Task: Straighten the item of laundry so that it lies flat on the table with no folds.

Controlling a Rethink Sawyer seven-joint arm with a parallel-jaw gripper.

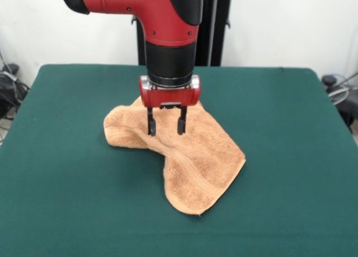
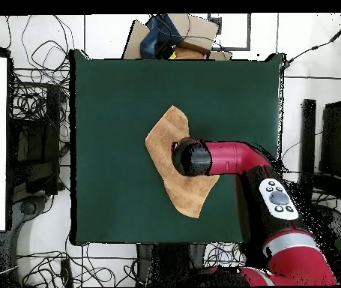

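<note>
The light orange-tan terry towel point(image 1: 184, 151) lies rumpled and folded near the middle of the dark green table point(image 1: 67, 173). One thick lobe bulges to the left and a flatter part with a woven band points toward the front. My gripper point(image 1: 166, 125) hangs straight down over the towel's upper middle, its two black fingers open, tips a few centimetres above the cloth, holding nothing. In the overhead view the towel point(image 2: 169, 142) is a bent strip, and the arm's wrist point(image 2: 192, 158) covers its middle and hides the gripper.
The table's edges point(image 2: 74, 150) are far from the towel on all sides. Cables and boxes lie on the floor around the table. The black pedestal point(image 1: 215, 28) stands behind the far edge.
</note>
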